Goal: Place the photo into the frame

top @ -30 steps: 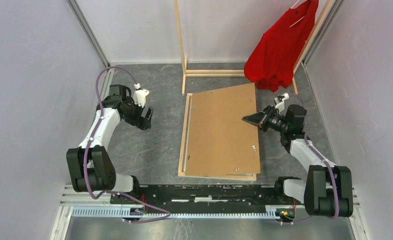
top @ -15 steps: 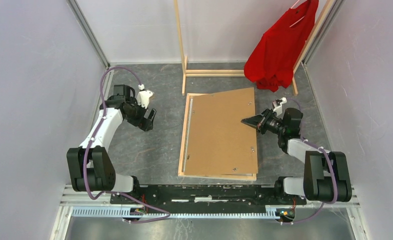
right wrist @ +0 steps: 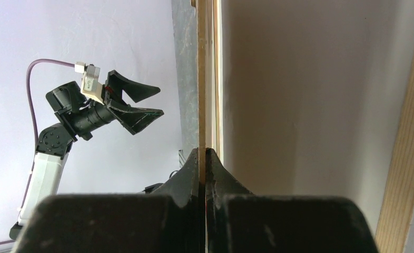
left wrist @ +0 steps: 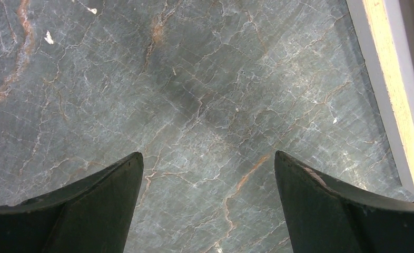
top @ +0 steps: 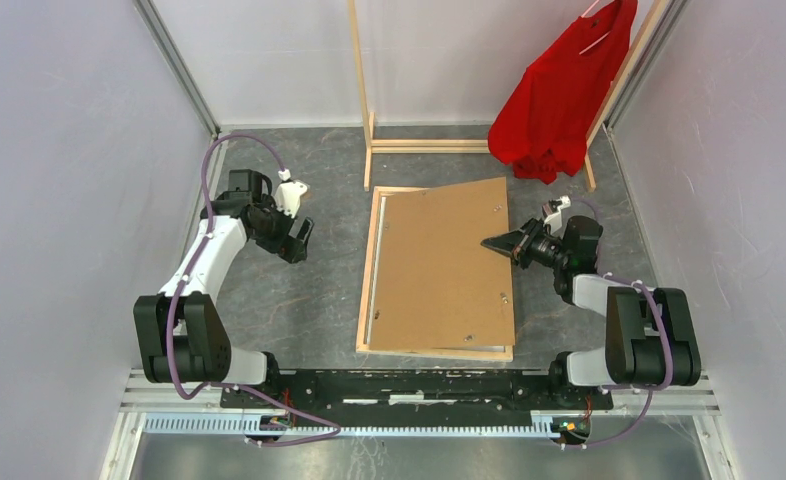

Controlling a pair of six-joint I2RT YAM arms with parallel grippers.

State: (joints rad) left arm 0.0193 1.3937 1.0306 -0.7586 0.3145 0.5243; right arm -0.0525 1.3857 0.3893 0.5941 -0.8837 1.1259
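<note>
Hovering at the far left over the grey marbled table (top: 319, 300), well apart from everything else: left gripper (top: 297, 238), released, fingers spread wide, nothing but bare stone between them in the left wrist view. Glimpsed at that view's right edge, a slanted strip of the frame (left wrist: 392, 79), light wood with a grey lip beside it.

Lying flat in the middle of the table, back side up: that same frame (top: 371, 270), its left rail and near rail uncovered. Held tilted over it, right edge raised, plain brown: the frame's backing board, turned slightly out of square with the frame and so not seated inside the rails. Far right corner poking out past the frame's far rail, near edge just short of the near rail.

Reaching in from the right, tips pointing left over the board's right edge about halfway along: right gripper (top: 491, 242), clenched on that edge. Confirmed in the right wrist view, both fingers pressed flat against a thin sheet edge, no gap on either side. Gripped edge lifted clear of the frame.

Standing at the back of the table, behind the frame: tall wooden clothes rack (top: 361, 90), with a red shirt (top: 559, 90) hanging at its right end, farther back than the right gripper.
</note>
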